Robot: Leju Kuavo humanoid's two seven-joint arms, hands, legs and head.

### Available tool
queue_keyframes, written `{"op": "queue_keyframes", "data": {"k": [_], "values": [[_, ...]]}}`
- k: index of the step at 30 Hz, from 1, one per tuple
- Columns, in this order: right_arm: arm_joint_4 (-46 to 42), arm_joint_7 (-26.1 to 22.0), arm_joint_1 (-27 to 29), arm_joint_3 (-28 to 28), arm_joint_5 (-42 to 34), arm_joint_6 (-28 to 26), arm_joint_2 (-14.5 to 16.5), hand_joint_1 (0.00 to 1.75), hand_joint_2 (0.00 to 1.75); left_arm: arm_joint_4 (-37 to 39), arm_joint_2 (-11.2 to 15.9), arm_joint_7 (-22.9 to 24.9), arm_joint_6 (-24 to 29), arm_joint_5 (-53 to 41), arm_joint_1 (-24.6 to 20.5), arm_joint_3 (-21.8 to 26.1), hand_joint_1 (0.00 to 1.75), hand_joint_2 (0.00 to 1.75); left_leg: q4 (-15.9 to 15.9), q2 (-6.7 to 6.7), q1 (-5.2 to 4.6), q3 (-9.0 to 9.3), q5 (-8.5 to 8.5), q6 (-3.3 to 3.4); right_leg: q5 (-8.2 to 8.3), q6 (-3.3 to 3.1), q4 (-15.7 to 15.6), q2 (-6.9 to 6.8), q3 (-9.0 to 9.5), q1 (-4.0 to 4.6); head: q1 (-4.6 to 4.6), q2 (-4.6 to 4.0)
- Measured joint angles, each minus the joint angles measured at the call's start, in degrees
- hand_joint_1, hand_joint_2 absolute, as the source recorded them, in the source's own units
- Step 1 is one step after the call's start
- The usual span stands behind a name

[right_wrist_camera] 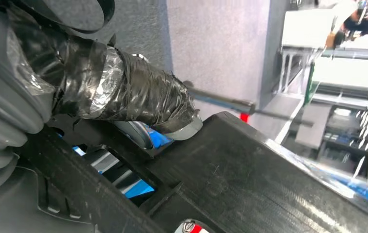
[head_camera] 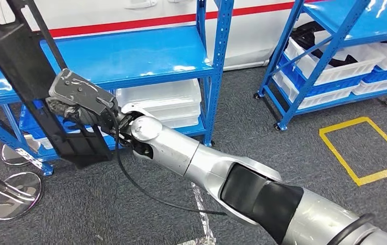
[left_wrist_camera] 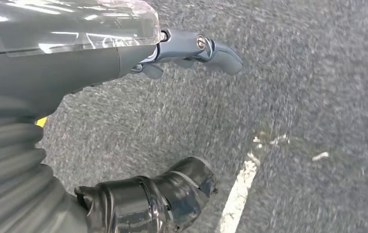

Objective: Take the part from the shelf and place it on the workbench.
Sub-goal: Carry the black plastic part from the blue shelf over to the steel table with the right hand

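The part (head_camera: 25, 76) is a long black plastic panel, tilted in front of the blue shelf (head_camera: 130, 56) at the left. My right arm reaches across from the lower right, and my right hand (head_camera: 76, 99) grips the panel about halfway along its length. Up close, the tape-wrapped thumb (right_wrist_camera: 138, 99) presses on the black panel (right_wrist_camera: 254, 174), with blue shelf showing through its slots. My left hand (left_wrist_camera: 182, 121) hangs over grey carpet with its fingers (left_wrist_camera: 196, 46) and taped thumb (left_wrist_camera: 167, 199) apart, holding nothing.
Clear white bins (head_camera: 165, 99) sit on the shelf's lower level. A second blue rack (head_camera: 334, 56) with white bins stands at the right. A yellow taped square (head_camera: 367, 150) marks the carpet. Two chrome stand bases (head_camera: 15, 194) lie at the lower left.
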Motion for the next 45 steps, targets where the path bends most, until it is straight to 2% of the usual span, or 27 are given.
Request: {"op": "queue_keyframes", "data": {"k": [2,3,5,7,9,12,14,16,17,18,19,20,21,24,25,28,30,31,34,35,36,37,38,40,42,44,45], "values": [[-0.21,-0.13,0.23,-0.01,0.1,-0.24,-0.33,1.75,1.75,0.0,0.01,0.0,0.0,0.05,-0.03,0.01,0.0,1.75,0.1,-1.09,-0.04,-0.27,0.12,0.23,-2.99,-0.06,7.57,0.92,-3.59,0.05,0.08,0.0],[-0.29,-0.17,0.41,-0.01,0.13,-0.4,-0.5,1.75,1.75,0.0,0.01,0.0,0.0,0.07,0.0,0.01,0.0,1.75,0.21,-1.75,-0.05,-0.38,0.14,0.26,-3.19,-0.12,9.45,1.06,-4.54,0.04,0.08,0.0],[-0.42,-0.22,0.61,-0.01,0.14,-0.66,-0.73,1.75,1.75,0.0,0.03,0.0,0.0,0.09,0.07,0.02,0.0,1.75,0.56,-3.18,-0.06,-0.54,0.13,0.24,-0.51,-0.33,6.31,1.37,-3.09,-0.05,0.09,0.0],[-0.65,-0.24,0.58,-0.01,0.14,-0.72,-0.88,1.75,1.75,0.0,0.02,0.0,0.0,0.09,0.06,0.02,0.0,1.75,1.19,-4.54,-0.11,-0.91,0.03,0.0,2.75,-0.58,-1.4,3.17,0.55,-0.29,0.07,0.0],[-0.94,-0.26,0.53,-0.01,0.15,-0.69,-1.02,1.75,1.75,0.0,0.02,-0.02,0.01,0.09,-0.02,0.03,0.0,1.75,1.74,-5.65,-0.13,-1.55,0.05,-0.51,3.78,-0.62,-5.43,4.45,2.39,-0.45,0.05,0.0],[-1.16,-0.26,0.54,-0.01,0.23,-0.65,-1.1,1.75,1.75,0.03,0.13,-0.04,0.07,0.1,0.18,0.04,0.0,1.75,1.8,-6.61,0.03,-2.21,0.31,-1.39,4.05,-1.02,-5.92,3.09,2.6,-0.57,0.08,0.0],[-1.36,-0.32,0.48,-0.01,0.24,-0.69,-1.09,1.75,1.75,0.1,0.13,-0.14,0.1,0.17,0.31,0.04,0.0,1.75,4.13,-4.62,-0.09,-3.41,-1.22,-2.02,4.38,-1.55,-6.39,1.89,2.78,-0.93,-0.26,0.0],[-1.5,-0.39,0.37,-0.02,0.23,-0.75,-1.15,1.75,1.75,0.15,0.16,-0.34,0.11,0.34,0.27,0.04,0.0,1.75,10.87,-1.75,0.06,-6.42,-4.69,-2.72,4.5,-1.81,-6.55,0.72,2.81,-0.87,-0.61,0.0],[-1.54,-0.41,0.35,-0.02,0.23,-0.77,-1.21,1.75,1.75,0.15,0.24,-0.43,0.13,0.48,0.24,0.04,0.0,1.75,14.56,-1.05,0.24,-8.1,-6.13,-2.98,4.49,-1.85,-6.54,0.08,2.79,-0.83,-0.61,0.0],[-1.55,-0.42,0.36,-0.03,0.25,-0.77,-1.3,1.75,1.75,0.15,0.27,-0.55,0.13,0.6,0.23,0.04,0.0,1.75,17.02,-0.71,0.36,-9.23,-6.72,-3.14,4.46,-1.85,-6.53,-0.61,2.79,-0.81,-0.62,0.0],[-1.61,-0.45,0.38,-0.03,0.28,-0.78,-1.39,1.75,1.75,0.15,0.3,-0.66,0.13,0.73,0.23,0.04,0.0,1.75,17.29,-0.54,0.44,-9.34,-6.22,-3.19,4.4,-1.83,-6.51,-1.32,2.82,-0.8,-0.63,0.0],[-1.71,-0.5,0.39,-0.03,0.37,-0.81,-1.48,1.75,1.75,0.15,0.31,-0.75,0.13,0.83,0.22,0.04,0.0,1.75,15.43,-0.37,0.49,-8.37,-4.83,-3.15,4.32,-1.77,-6.5,-1.98,2.88,-0.81,-0.63,0.0],[-1.91,-0.61,0.36,-0.1,0.55,-0.86,-1.57,1.75,1.75,0.15,0.35,-0.84,0.14,0.93,0.18,0.05,0.0,1.75,11.44,0.37,0.46,-6.27,-2.77,-2.99,4.21,-1.64,-6.48,-2.66,3.0,-0.79,-0.63,0.0],[-2.75,-0.95,0.08,-0.63,1.2,-1.02,-1.76,1.75,1.75,0.15,0.48,-0.94,0.19,1.18,-0.18,0.07,0.0,1.75,1.69,4.08,-0.59,-1.13,0.01,-2.09,3.94,-1.12,-6.56,-4.21,3.18,-0.32,-0.68,0.0],[-2.89,-0.99,-0.01,-0.76,1.28,-1.04,-1.8,1.75,1.75,0.15,0.49,-0.94,0.21,1.21,-0.3,0.07,0.0,1.75,1.15,4.61,-0.9,-0.89,-0.23,-1.88,3.91,-1.02,-6.59,-4.42,3.15,-0.16,-0.71,0.0],[-2.97,-1.02,-0.1,-0.84,1.31,-1.06,-1.84,1.75,1.75,0.15,0.5,-0.94,0.22,1.25,-0.38,0.07,0.0,1.75,1.1,4.37,-0.89,-0.94,-0.11,-1.67,3.93,-0.95,-6.6,-4.52,3.12,-0.12,-0.69,0.0],[-3.27,-1.02,-0.32,-1.07,1.57,-1.15,-1.96,1.75,1.75,0.15,0.54,-0.91,0.32,1.24,-0.47,0.08,0.0,1.75,1.2,3.52,-0.85,-1.23,-0.1,-1.38,3.86,-0.68,-6.68,-5.19,3.25,-0.06,-0.58,0.0],[-3.8,-0.99,-0.52,-1.45,1.92,-1.39,-2.28,1.75,1.75,0.15,0.62,-0.8,0.45,1.14,-0.43,0.1,0.0,1.75,1.02,2.46,-0.65,-1.26,0.07,-0.87,2.83,-0.28,-5.39,-4.2,2.83,-0.09,-0.49,0.0],[-5.48,-0.88,-0.94,-3.07,2.95,-2.01,-3.88,1.75,1.75,0.15,0.85,-0.39,0.74,0.75,-0.38,0.16,0.0,1.75,0.41,-1.29,-0.16,-1.21,0.64,0.59,-2.92,0.59,5.45,0.6,-1.96,-0.24,-0.28,0.0],[-5.66,-0.82,-0.88,-3.43,3.05,-2.0,-4.31,1.75,1.75,0.15,0.89,-0.33,0.75,0.7,-0.41,0.17,0.0,1.75,0.47,-2.22,-0.19,-1.25,0.67,0.67,-3.82,0.54,8.58,1.05,-3.59,-0.23,-0.27,0.0],[-5.81,-0.75,-0.78,-3.71,3.08,-1.99,-4.68,1.75,1.75,0.15,0.94,-0.3,0.75,0.66,-0.4,0.18,0.0,1.75,0.57,-3.14,-0.21,-1.28,0.68,0.7,-3.6,0.46,9.68,1.21,-4.3,-0.22,-0.26,0.0],[-5.96,-0.67,-0.69,-3.93,3.09,-1.99,-4.94,1.75,1.75,0.15,0.99,-0.26,0.75,0.65,-0.36,0.2,0.0,1.75,0.71,-4.04,-0.22,-1.3,0.67,0.69,-2.46,0.35,8.88,1.3,-4.09,-0.23,-0.26,0.0],[-6.17,-0.6,-0.64,-4.19,3.09,-1.99,-5.16,1.75,1.75,0.15,1.04,-0.23,0.76,0.64,-0.33,0.2,0.0,1.75,0.95,-4.99,-0.22,-1.33,0.62,0.61,-0.28,0.19,5.56,1.82,-2.64,-0.27,-0.26,0.0],[-6.64,-0.55,-0.78,-4.76,3.09,-2.01,-5.42,1.75,1.75,0.15,1.09,-0.21,0.75,0.62,-0.35,0.21,0.0,1.75,1.63,-6.67,-0.18,-1.7,0.44,0.27,3.02,-0.05,-2.06,4.32,0.78,-0.57,-0.32,0.0],[-7.12,-0.47,-0.96,-5.33,3.12,-1.99,-5.64,1.75,1.75,0.15,1.19,-0.2,0.76,0.57,-0.41,0.22,0.0,1.75,2.03,-8.02,0.02,-2.37,0.46,-0.4,3.94,-0.05,-5.64,5.59,2.35,-0.62,-0.39,0.0],[-7.53,-0.35,-1.02,-5.67,3.16,-2.03,-5.82,1.75,1.75,0.16,1.39,-0.19,0.8,0.53,-0.27,0.22,0.0,1.75,1.9,-9.03,0.27,-2.86,0.71,-1.11,4.15,-0.25,-6.03,4.23,2.55,-0.58,-0.37,0.0],[-7.7,-0.28,-1.03,-5.76,3.18,-2.08,-5.87,1.75,1.75,0.19,1.39,-0.17,0.81,0.51,-0.13,0.23,0.0,1.75,2.0,-8.83,0.27,-3.01,0.67,-1.37,4.27,-0.5,-6.3,3.64,2.73,-0.67,-0.4,0.0]]}}
